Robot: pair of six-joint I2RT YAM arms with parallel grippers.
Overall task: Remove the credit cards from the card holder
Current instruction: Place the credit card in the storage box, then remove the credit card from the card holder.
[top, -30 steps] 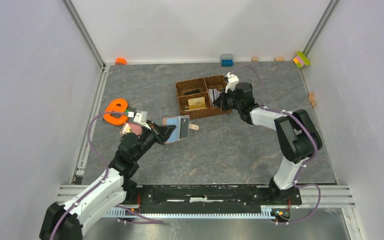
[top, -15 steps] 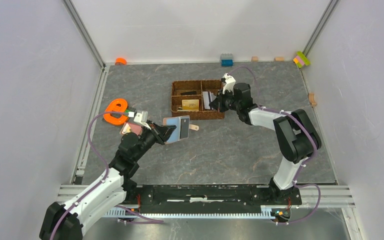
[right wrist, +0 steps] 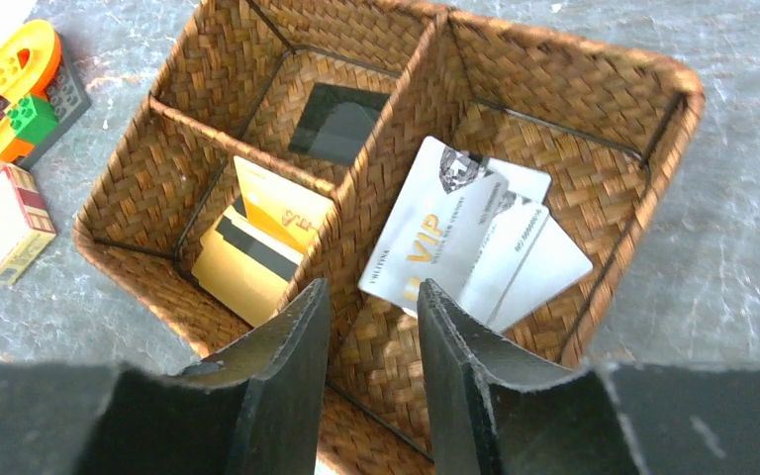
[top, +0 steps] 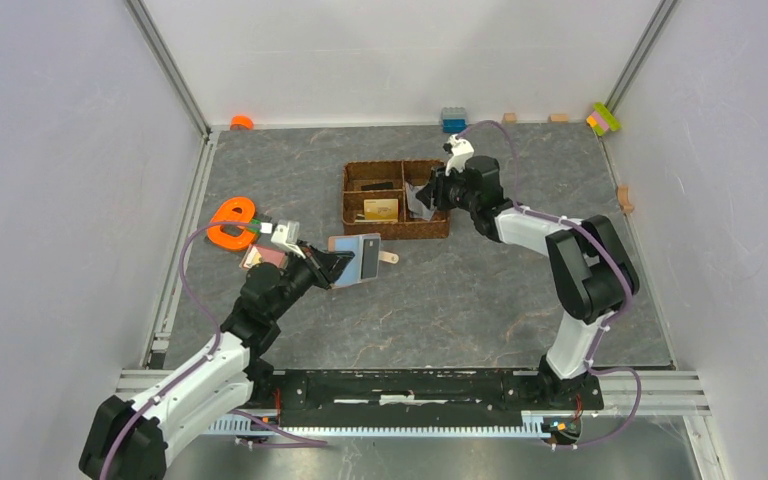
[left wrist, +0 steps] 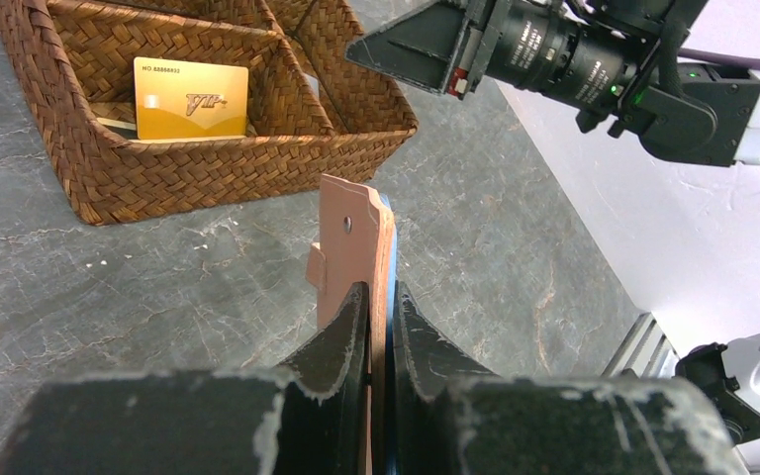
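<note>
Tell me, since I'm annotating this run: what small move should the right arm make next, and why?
Probably lift the right gripper away from the basket toward the card holder. Its jaws are open and empty over cards lying in the basket, while the left gripper clamps the holder, a dark card showing in it.

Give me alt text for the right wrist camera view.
The right arm's jaws hover open above a brown woven divided basket: at least three white cards lie in its right compartment, gold cards in the near-left one, a dark card in the far-left.
</note>
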